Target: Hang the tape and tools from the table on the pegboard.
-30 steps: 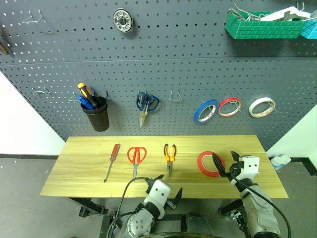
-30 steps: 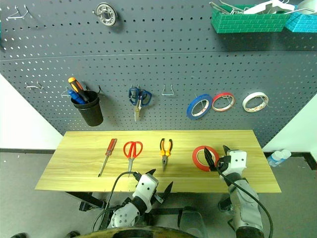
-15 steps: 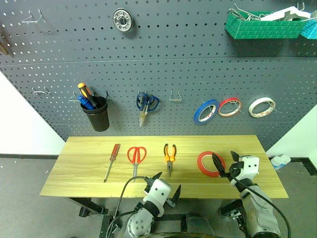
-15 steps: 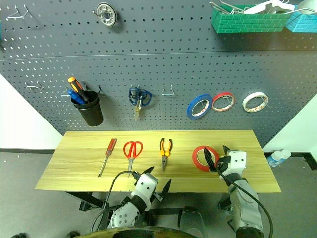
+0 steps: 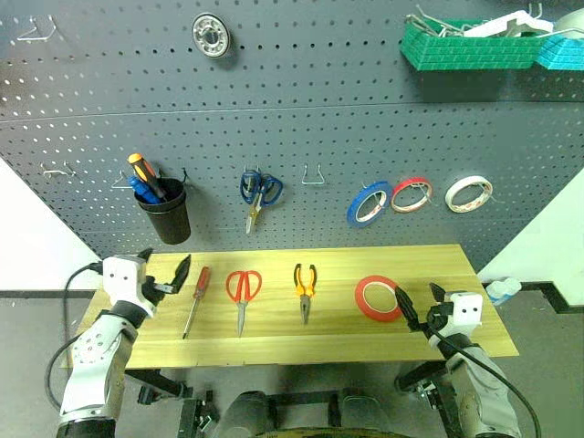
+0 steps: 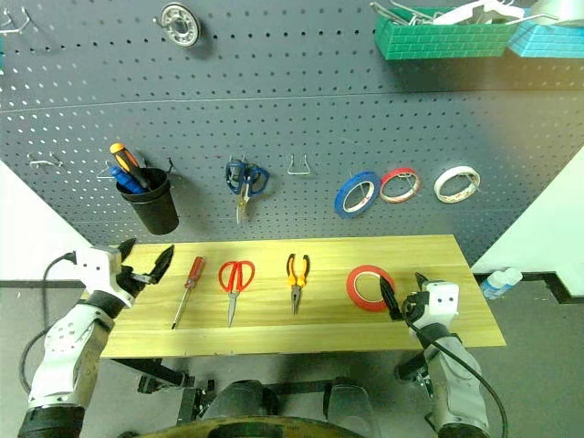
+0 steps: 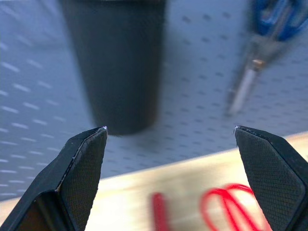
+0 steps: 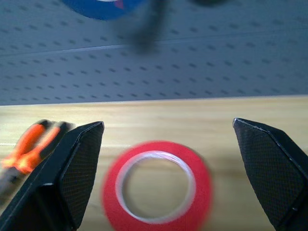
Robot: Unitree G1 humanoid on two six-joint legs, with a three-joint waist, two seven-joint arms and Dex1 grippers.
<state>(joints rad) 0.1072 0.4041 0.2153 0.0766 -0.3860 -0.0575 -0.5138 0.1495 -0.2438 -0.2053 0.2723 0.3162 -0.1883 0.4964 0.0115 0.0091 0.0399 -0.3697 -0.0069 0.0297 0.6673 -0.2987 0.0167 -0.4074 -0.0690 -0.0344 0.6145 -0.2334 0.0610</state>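
On the light wood table (image 5: 338, 333) lie, from left to right, a red-handled screwdriver (image 5: 195, 298), red-handled scissors (image 5: 243, 287), orange-and-black pliers (image 5: 304, 285) and the big red-orange tape (image 5: 376, 298). The dark grey pegboard (image 5: 301, 119) rises behind them. My left gripper (image 5: 166, 265) hovers open and empty over the table's left end, just left of the screwdriver; in its wrist view the fingers (image 7: 86, 159) frame the black cup (image 7: 115, 62). Open and empty, my right gripper (image 5: 418, 299) sits just right of the tape, with the tape (image 8: 156, 185) between its fingers (image 8: 269, 159) in its wrist view.
On the pegboard hang a black cup (image 5: 164, 214) with orange and blue screwdrivers, blue scissors (image 5: 258, 190), a blue roll (image 5: 369, 203), a thin red roll (image 5: 411, 193), a white roll (image 5: 468, 192), a bare wire hook (image 5: 315, 173) and a green basket (image 5: 465, 46).
My left arm has swung from below the table's front edge near the middle out to the left and up, beside the screwdriver. The right gripper has stayed put. The camera has shifted slightly.
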